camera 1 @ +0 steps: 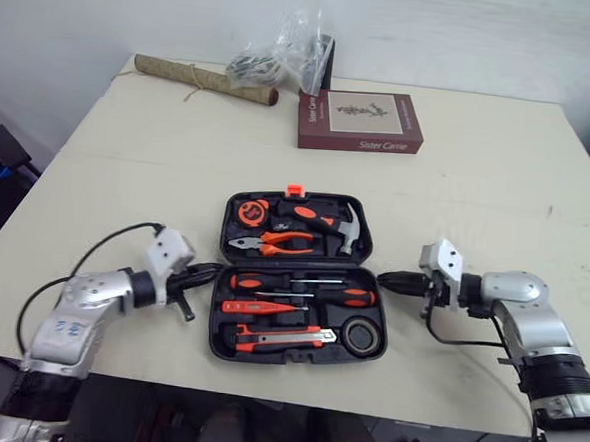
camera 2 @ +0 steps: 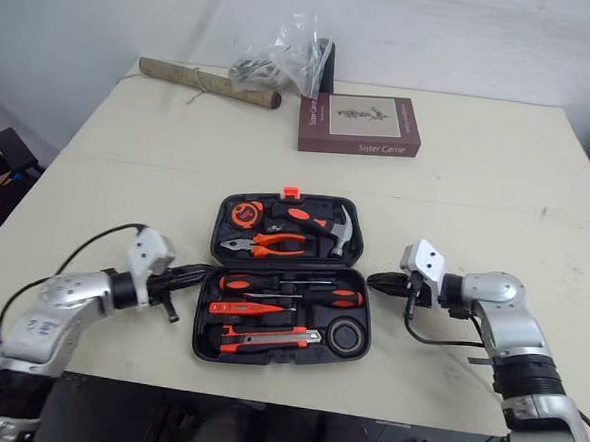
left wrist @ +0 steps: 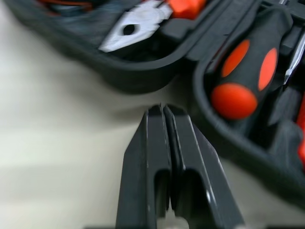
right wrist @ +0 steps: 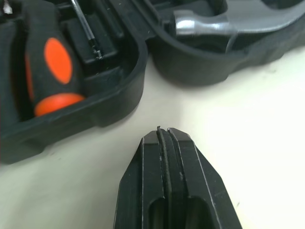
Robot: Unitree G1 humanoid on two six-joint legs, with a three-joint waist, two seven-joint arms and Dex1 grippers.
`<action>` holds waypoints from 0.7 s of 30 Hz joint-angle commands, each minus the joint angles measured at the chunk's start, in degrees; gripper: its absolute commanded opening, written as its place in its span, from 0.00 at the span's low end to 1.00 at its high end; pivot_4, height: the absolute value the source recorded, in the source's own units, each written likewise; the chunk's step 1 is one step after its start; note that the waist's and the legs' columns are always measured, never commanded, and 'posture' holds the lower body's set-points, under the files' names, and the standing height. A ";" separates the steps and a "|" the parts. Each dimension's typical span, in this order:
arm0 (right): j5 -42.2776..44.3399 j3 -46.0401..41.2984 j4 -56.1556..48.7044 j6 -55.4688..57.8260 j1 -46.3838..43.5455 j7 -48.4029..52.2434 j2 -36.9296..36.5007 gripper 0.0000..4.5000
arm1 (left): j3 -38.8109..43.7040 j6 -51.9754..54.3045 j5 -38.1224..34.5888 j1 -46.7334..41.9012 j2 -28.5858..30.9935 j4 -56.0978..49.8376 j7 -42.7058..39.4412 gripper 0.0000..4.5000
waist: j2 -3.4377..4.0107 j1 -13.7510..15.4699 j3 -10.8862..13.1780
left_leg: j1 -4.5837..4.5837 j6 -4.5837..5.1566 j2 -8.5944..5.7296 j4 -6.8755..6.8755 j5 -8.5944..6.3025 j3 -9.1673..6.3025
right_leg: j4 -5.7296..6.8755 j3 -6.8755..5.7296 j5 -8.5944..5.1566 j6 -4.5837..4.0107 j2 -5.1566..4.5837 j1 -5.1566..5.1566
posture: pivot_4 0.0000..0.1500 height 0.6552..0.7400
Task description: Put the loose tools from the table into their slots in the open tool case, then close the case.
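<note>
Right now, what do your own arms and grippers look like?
The left arm and right arm are silver-grey metal with black ribbed bases, a white block at each wrist and black cables looping beside them. The left gripper and right gripper each have two tapered black fingers.

Bare lab-like test room: plain white wall (camera 1: 487,32), cream table (camera 1: 128,171), book (camera 1: 361,122), clear plastic bag (camera 1: 286,45).

The left arm (camera 1: 90,304) and right arm (camera 1: 534,321) are bent inward at the elbows, with their wrists turned toward each other. The left end effector (camera 1: 210,270) has its two black fingers pressed together and holds nothing. The right end effector (camera 1: 387,280) is likewise closed and empty.
</note>
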 commanded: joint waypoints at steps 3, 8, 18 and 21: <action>-1.27 1.27 -1.58 -0.77 -1.20 -1.35 3.44 0.00 | -3.45 -1.34 2.47 -3.23 -2.94 2.20 -0.12 0.00 | 0.00 0.50 0.00 | 0.02 -0.04 0.00 0.00 0.02 -0.01 | 0.06 0.00 0.00 0.00 0.00 -0.01 | 1.00 1.00; -0.08 1.51 -6.59 1.67 -0.31 0.88 3.31 0.00 | -5.34 -3.60 4.67 -7.07 -4.72 5.31 -1.66 0.00 | -0.03 0.96 -0.02 | -0.02 0.01 -0.08 0.03 0.03 -0.05 | 0.06 -0.01 0.00 0.00 -0.07 0.01 | 1.00 1.00; 0.41 -0.31 -15.33 11.09 2.45 -0.96 0.82 0.00 | -5.70 -6.73 7.15 -11.16 -6.14 11.87 -4.45 0.00 | -0.03 1.53 -0.02 | -0.07 0.02 -0.09 0.04 0.05 -0.06 | 0.08 -0.04 0.00 0.00 -0.06 -0.04 | 1.00 1.00; -0.58 -0.46 -15.92 11.55 3.39 -1.78 0.21 0.00 | -5.02 -7.39 7.52 -10.51 -5.64 12.57 -4.65 0.00 | -0.03 1.62 -0.02 | -0.06 0.02 -0.08 0.05 0.05 -0.06 | 0.09 -0.04 0.00 0.00 -0.06 -0.03 | 1.00 1.00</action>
